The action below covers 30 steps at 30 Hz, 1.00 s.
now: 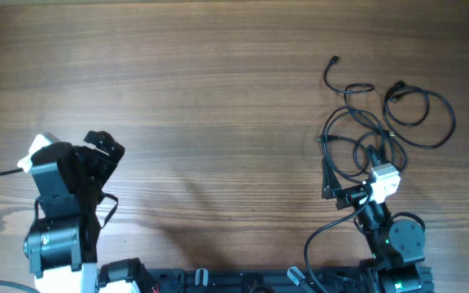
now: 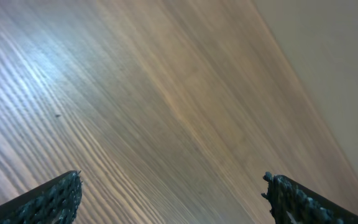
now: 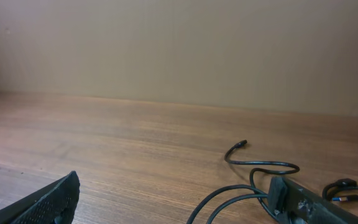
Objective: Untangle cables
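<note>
The cables (image 1: 419, 116) lie as a loose tangle of thin black loops on the right side of the wooden table (image 1: 218, 98), with one plug end pointing toward the far edge. My right gripper (image 1: 351, 168) is open over the near edge of the tangle. In the right wrist view, two cable strands (image 3: 241, 194) run along the table up to its right finger (image 3: 303, 205), and nothing is gripped between the jaws of the right gripper (image 3: 173, 186). My left gripper (image 1: 106, 146) is open at the far left, well away from the cables. The left wrist view shows only bare wood between the jaws of the left gripper (image 2: 171, 180).
Thicker black wires (image 1: 324, 232) from the right arm's base curve over the table near the front edge. A plain beige wall (image 3: 179, 43) rises behind the table's far edge.
</note>
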Available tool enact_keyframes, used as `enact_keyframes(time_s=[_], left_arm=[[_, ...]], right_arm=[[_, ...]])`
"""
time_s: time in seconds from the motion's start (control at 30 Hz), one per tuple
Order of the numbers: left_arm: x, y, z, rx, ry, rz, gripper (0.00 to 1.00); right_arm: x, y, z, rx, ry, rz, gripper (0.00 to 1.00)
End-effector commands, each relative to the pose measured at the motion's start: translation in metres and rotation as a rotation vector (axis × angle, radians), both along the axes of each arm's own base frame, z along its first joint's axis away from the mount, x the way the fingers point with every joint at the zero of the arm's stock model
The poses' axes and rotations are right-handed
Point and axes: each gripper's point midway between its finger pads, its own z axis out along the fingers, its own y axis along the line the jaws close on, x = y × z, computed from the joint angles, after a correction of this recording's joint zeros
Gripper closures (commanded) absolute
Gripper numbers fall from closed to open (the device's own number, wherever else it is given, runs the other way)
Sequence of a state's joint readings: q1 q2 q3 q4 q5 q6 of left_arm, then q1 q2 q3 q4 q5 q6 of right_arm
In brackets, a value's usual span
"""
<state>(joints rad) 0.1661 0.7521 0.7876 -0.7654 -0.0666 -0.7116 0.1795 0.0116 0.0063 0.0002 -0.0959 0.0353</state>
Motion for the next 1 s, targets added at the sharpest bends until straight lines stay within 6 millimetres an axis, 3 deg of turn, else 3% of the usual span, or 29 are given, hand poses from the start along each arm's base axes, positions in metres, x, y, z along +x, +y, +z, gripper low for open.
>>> enact_keyframes(time_s=[0.0, 0.3, 0.53, 0.67, 0.87, 0.97], left_arm=[[-0.003, -0.020, 0.000, 0.003, -0.018, -0.072, 0.00], [-0.026, -0.050, -0.042, 0.001, 0.005, -0.201, 0.00], [-0.049, -0.050, -0.075, 0.001, -0.002, -0.206, 0.00], [-0.062, -0.049, -0.081, 0.005, 0.001, -0.204, 0.00], [-0.066, -0.048, -0.054, 0.020, -0.169, -0.203, 0.00], [-0.064, -0.048, -0.020, 0.031, -0.353, -0.197, 0.00]], right_arm=[[0.001, -0.004, 0.002, -0.007, -0.012, -0.022, 0.00], [0.001, -0.004, 0.002, -0.006, -0.012, -0.022, 0.00], [0.001, -0.004, 0.002, -0.007, -0.012, -0.022, 0.00], [0.001, -0.004, 0.002, -0.006, -0.012, -0.022, 0.00], [0.001, -0.004, 0.002, -0.006, -0.012, -0.022, 0.00], [0.001, -0.004, 0.002, -0.007, -0.012, -0.022, 0.00]])
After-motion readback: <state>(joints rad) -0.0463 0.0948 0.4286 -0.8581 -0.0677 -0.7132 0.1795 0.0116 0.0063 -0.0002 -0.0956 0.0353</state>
